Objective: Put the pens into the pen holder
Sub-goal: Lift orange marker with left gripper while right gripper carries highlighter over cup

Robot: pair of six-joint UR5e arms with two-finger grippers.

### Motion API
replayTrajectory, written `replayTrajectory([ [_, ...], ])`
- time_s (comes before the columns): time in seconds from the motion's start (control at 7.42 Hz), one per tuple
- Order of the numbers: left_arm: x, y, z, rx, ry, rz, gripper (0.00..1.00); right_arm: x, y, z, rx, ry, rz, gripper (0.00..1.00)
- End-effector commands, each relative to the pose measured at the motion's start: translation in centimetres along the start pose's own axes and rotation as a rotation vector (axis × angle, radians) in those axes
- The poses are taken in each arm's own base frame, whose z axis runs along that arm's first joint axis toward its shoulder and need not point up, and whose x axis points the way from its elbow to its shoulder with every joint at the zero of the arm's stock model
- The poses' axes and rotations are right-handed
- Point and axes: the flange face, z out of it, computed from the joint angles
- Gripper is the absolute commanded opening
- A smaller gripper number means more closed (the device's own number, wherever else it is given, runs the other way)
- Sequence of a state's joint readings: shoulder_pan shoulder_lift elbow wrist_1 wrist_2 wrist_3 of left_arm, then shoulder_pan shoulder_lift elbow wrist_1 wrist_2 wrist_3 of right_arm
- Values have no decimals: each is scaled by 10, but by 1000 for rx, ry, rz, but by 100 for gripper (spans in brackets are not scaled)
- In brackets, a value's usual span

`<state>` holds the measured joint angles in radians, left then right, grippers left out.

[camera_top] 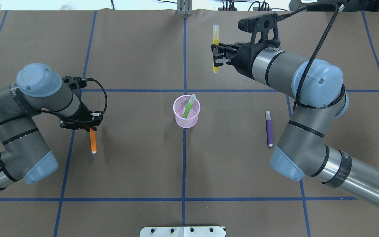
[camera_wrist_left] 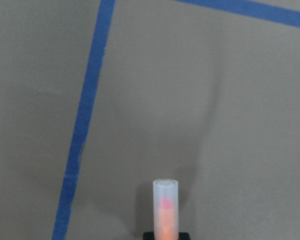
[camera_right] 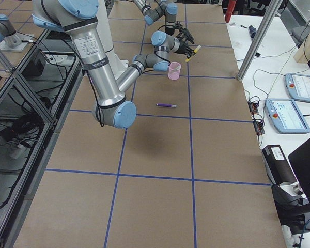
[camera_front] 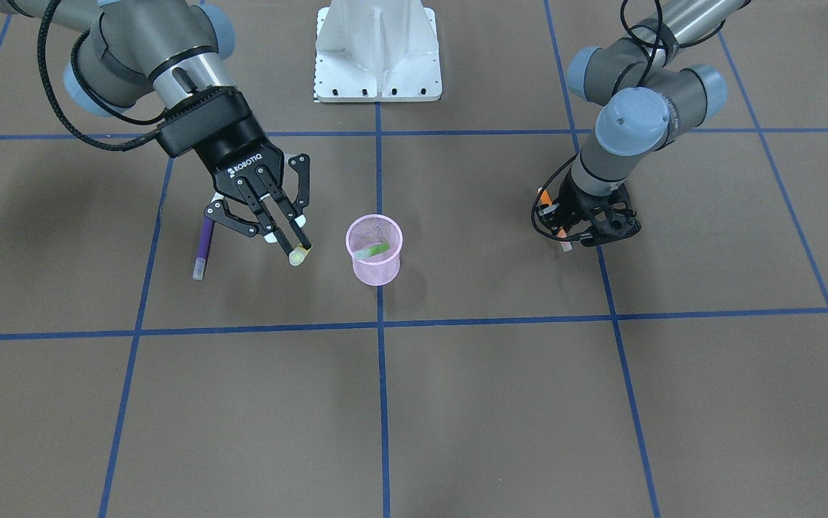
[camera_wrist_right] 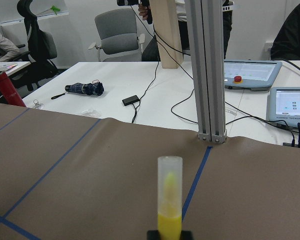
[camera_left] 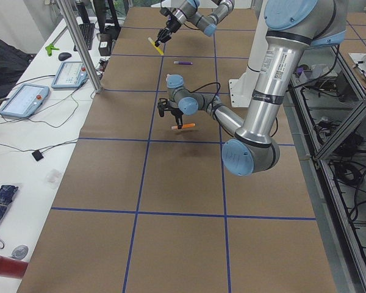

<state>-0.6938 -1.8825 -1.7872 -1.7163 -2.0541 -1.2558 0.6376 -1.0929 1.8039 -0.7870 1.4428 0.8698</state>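
The pink mesh pen holder (camera_top: 186,115) stands at the table's middle with the green pen (camera_top: 188,107) leaning inside it. My right gripper (camera_top: 216,56) is shut on a yellow pen (camera_top: 215,39) and holds it in the air beyond the holder; the pen's cap shows in the right wrist view (camera_wrist_right: 169,197). My left gripper (camera_top: 90,126) is shut on the orange pen (camera_top: 93,140), left of the holder and just above the table; its cap shows in the left wrist view (camera_wrist_left: 165,207). The purple pen (camera_top: 269,128) lies flat on the table, right of the holder.
Blue tape lines (camera_top: 184,158) divide the brown table. The robot's white base plate (camera_front: 378,50) is at the near edge. Desks with screens, cables and a metal post (camera_wrist_right: 210,70) stand past the far edge.
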Motion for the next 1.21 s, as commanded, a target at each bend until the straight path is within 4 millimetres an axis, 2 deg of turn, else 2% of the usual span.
replayTrajectory([
  [0.0,0,-14,-80,85,61,-22,0,-15,13,1,9,0,-2,0],
  [0.13,6,-21,-98,112,87,1,0,-31,29,2,12,-2,-4,0],
  [0.27,8,-29,-108,129,98,4,0,-49,49,3,5,-7,-10,0],
  [0.4,6,-33,-108,133,95,-4,0,-72,67,7,-3,-19,-14,0],
  [0.54,2,-39,-109,139,91,-13,0,-83,80,16,14,7,-19,0],
  [0.81,2,-40,-108,138,88,-14,0,-89,90,20,16,20,-24,0],
  [1.08,0,-42,-103,133,80,-20,0,-83,112,36,12,18,-25,0],
])
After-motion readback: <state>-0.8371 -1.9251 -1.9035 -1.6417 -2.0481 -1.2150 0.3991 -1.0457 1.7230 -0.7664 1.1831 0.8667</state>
